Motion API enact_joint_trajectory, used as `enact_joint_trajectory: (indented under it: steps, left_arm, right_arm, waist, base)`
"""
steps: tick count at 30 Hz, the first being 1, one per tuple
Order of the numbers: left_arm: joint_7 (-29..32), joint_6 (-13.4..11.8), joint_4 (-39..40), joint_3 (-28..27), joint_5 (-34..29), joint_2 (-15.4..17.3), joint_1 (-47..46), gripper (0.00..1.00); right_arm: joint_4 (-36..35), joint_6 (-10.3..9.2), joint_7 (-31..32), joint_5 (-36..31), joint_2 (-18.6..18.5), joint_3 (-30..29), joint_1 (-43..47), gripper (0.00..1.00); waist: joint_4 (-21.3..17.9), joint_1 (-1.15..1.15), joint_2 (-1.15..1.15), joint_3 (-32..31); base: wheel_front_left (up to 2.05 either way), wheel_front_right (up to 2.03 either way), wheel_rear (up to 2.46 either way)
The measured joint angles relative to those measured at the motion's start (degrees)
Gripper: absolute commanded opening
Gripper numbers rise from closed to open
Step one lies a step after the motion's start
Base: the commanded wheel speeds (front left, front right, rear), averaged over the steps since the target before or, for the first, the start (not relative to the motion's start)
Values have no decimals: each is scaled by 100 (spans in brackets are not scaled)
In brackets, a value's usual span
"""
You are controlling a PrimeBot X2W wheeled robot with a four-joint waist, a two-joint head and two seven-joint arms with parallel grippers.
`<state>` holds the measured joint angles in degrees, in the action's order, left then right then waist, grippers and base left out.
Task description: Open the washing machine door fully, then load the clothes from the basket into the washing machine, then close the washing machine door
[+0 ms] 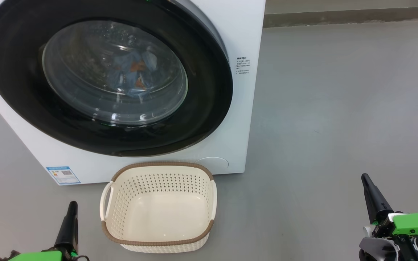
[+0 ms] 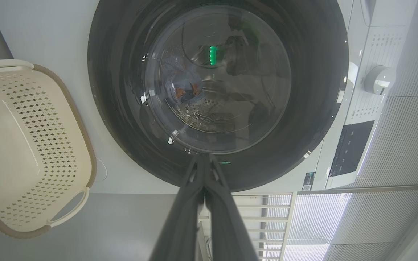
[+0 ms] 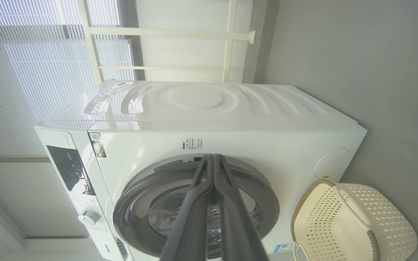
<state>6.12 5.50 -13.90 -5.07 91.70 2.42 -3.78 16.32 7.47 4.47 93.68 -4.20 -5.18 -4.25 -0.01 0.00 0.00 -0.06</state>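
The washing machine is a white front-loader, and its round black-ringed door lies shut against the front. Through the glass bowl the clothes show as light blue fabric with orange marks inside the drum; they also show dimly in the left wrist view. On the floor before the machine stands the cream basket with a brown rim, nothing in it. My left gripper is shut at the lower left, beside the basket. My right gripper is shut at the lower right, well away from both.
Grey floor spreads out to the right of the machine. The control panel and a white dial sit on the machine's top strip. Window blinds and a white railing stand behind the machine.
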Motion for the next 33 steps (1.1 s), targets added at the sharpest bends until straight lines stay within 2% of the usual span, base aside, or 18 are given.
enact_joint_trajectory:
  steps: [33]
  left_arm:
    - [0, 0, 0, 0, 0, -4, 0, 0]
  right_arm:
    - [-2, -7, 0, 9, -1, -1, -7, 0]
  waist:
    - [0, 0, 0, 0]
  base:
    - [0, 0, 0]
